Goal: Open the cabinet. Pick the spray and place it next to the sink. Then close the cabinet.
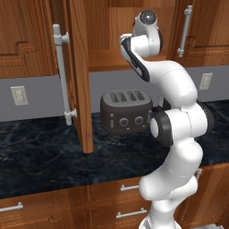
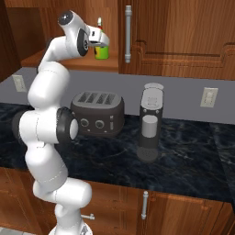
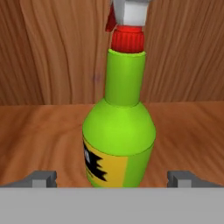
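Observation:
The cabinet stands open, its door (image 1: 79,67) swung out edge-on at the left with a long silver bar handle (image 1: 62,76). On its wooden shelf (image 2: 69,62) the green spray (image 2: 101,48) stands upright. The hand view shows the spray (image 3: 119,131) close up, with a red-and-white nozzle and a yellow-and-black label. My gripper (image 3: 113,179) is open, with one fingertip (image 3: 41,179) on each side of the bottle's base and a gap to it on both sides. The right base view shows the gripper (image 2: 100,42) reaching into the cabinet at the bottle. The sink is out of view.
A dark four-slot toaster (image 2: 97,112) sits on the black marble counter (image 1: 40,156) under the open cabinet. A grey cylindrical appliance (image 2: 150,121) stands to its right. A closed cabinet door (image 2: 183,32) with a bar handle (image 2: 128,34) is beside the spray. Drawers (image 1: 120,201) run below the counter.

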### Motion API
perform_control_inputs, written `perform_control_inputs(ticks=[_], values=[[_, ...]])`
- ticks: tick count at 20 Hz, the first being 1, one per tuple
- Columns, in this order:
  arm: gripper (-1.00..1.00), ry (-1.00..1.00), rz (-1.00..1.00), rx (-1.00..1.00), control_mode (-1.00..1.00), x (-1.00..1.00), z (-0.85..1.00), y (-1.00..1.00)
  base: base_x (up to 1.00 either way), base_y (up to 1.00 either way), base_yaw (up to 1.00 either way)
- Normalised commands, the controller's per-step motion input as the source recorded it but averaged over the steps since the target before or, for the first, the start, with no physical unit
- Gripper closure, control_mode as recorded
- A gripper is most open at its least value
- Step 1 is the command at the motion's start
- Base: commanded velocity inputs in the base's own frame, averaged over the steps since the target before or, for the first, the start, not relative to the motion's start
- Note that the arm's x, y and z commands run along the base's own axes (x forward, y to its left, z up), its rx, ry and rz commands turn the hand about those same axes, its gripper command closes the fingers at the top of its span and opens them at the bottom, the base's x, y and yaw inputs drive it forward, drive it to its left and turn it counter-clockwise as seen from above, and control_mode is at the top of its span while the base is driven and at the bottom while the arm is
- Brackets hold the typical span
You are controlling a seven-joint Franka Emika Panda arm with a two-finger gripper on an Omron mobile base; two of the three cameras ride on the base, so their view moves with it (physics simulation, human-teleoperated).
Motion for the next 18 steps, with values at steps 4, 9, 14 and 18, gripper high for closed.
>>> perform_control_inputs(ticks=[4,9,14,18], values=[[-1.0,-0.01,0.0,0.0,-1.0,0.32,-0.06,0.0,0.0,0.0,0.0],[-1.0,0.0,0.0,0.05,-1.0,0.34,0.0,0.0,0.0,0.0,0.0],[-1.0,0.0,0.0,0.09,-1.0,0.27,0.0,-0.02,0.0,0.0,0.0],[-1.0,0.0,0.0,0.06,-1.0,0.2,0.0,-0.02,0.0,0.0,0.0]])
